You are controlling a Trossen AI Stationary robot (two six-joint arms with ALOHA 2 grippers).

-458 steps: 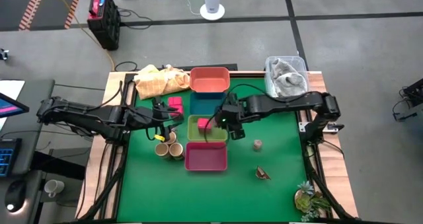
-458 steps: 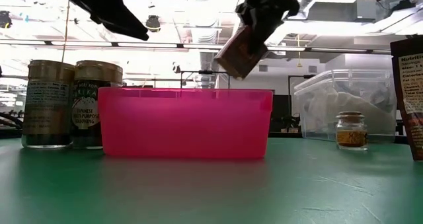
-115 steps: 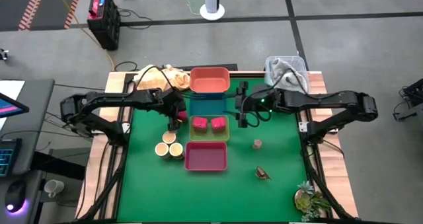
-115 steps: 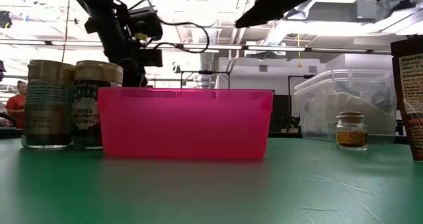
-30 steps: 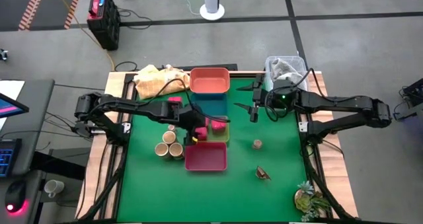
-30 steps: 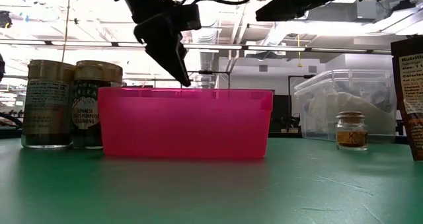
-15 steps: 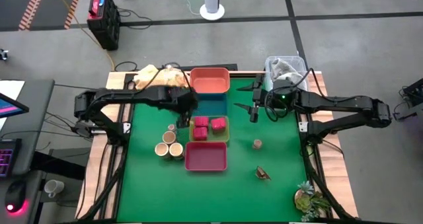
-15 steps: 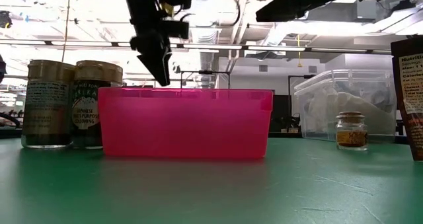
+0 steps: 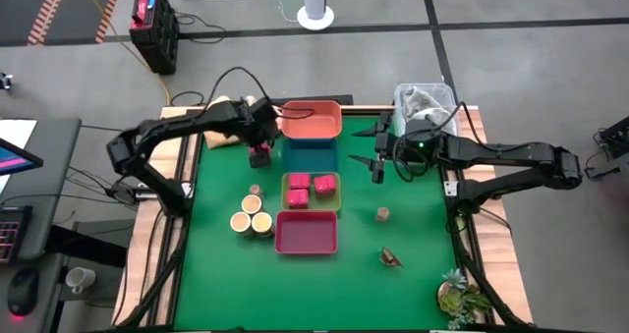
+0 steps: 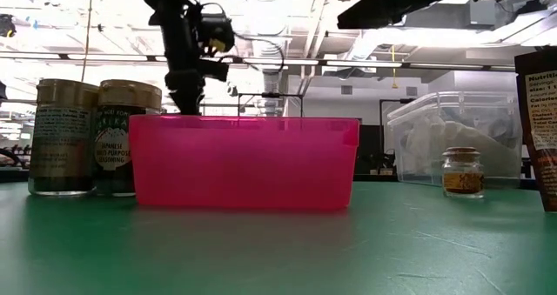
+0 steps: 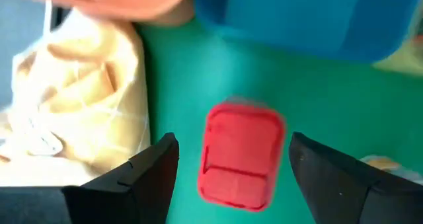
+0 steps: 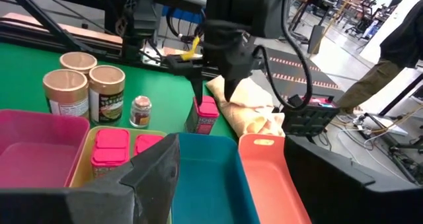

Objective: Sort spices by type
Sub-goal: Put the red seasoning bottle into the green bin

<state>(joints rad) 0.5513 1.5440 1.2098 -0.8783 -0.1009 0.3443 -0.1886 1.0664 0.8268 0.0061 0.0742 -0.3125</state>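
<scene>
The left arm has swung back off the yellow-green tray (image 9: pixel 311 204) since a second ago, and now the left gripper (image 9: pixel 260 148) hangs right over the last loose pink block (image 9: pixel 259 157), which stands alone on the green mat (image 9: pixel 413 225). Three pink blocks already sit in that tray, two side by side and one at the tray's 7 o'clock corner.

From the left wrist view the block (image 11: pixel 240 154) lies dead centre between the two dark fingers (image 11: pixel 135 178), which stand wide with open mat on either side of it; nothing is held. The block's long axis runs along the line of the fingers, so they look set to close across its short width. My read: the drop is straight down, no sideways shift needed.

Edges to mind: the blue tray (image 9: pixel 310 154) is just beside the block at its 3 o'clock, the orange tray (image 9: pixel 312 119) at about 1 o'clock, and the yellow cloth (image 9: pixel 224 120) near at 10 o'clock. The 6 o'clock side is open mat down to a small grey-brown knob (image 9: pixel 255 189) and the three tan tubs (image 9: pixel 252 215).

The right gripper (image 9: pixel 376 161) waits with fingers wide and empty at the blue tray's 3 o'clock side, well apart from the block, so the left arm is clearly the nearer. The carry to the yellow-green tray runs toward 5 o'clock, past the blue tray's corner.
</scene>
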